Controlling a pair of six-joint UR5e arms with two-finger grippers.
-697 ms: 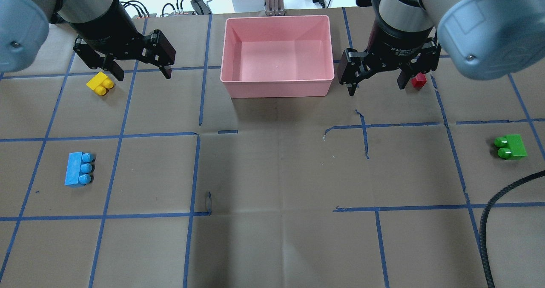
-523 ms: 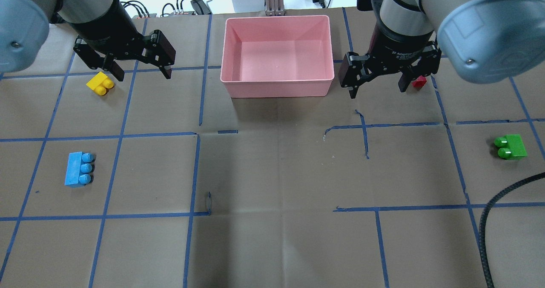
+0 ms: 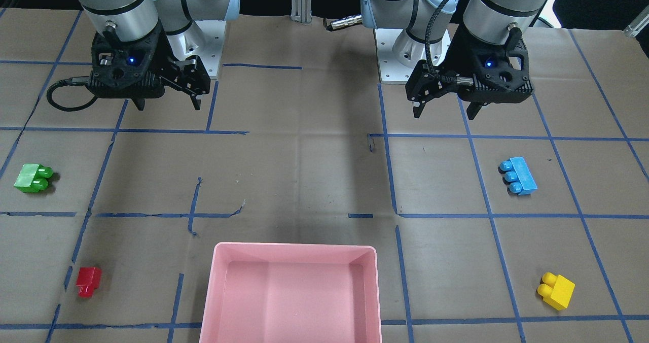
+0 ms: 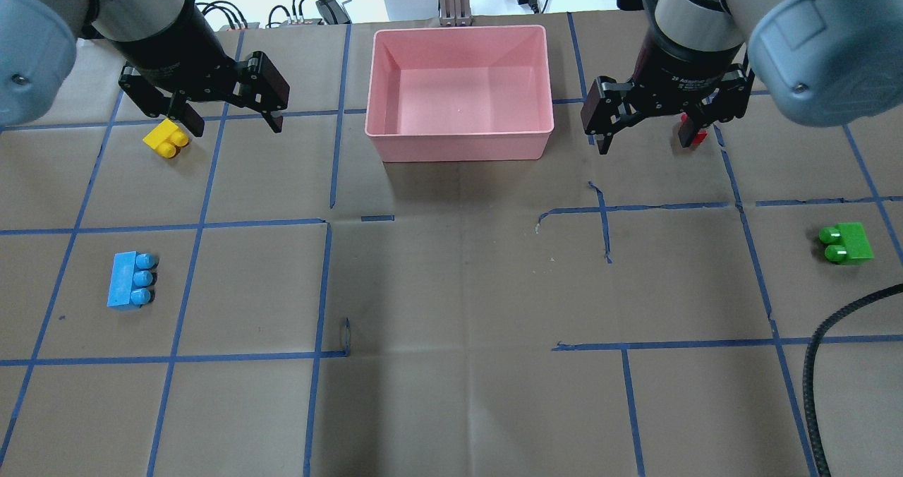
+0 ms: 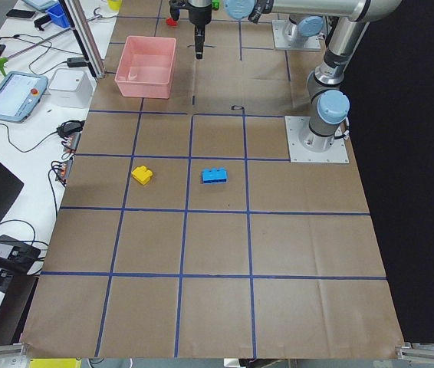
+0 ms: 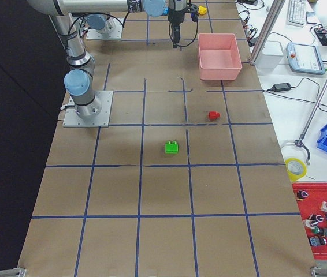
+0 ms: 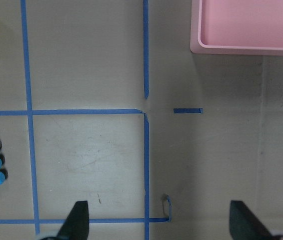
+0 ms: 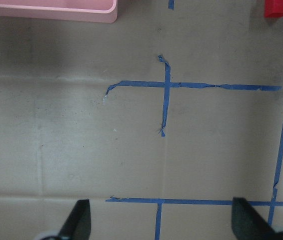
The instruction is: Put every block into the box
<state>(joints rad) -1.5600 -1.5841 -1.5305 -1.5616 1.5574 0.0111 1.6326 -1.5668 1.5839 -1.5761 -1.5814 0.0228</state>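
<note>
Task not begun: box (image 4: 458,145) empty; yellow block (image 4: 166,139), blue block (image 4: 130,280), red block (image 4: 698,137) and green block (image 4: 846,243) on the table (image 4: 458,286); left gripper (image 4: 235,125) and right gripper (image 4: 643,145) spread apart, holding nothing.

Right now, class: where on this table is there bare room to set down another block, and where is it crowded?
Bare: the wide middle stretch on the robot's side of the box, between the light blue block and the green block; also the box's empty floor. Tighter: either side of the box, where the yellow block and the red block lie.
</note>
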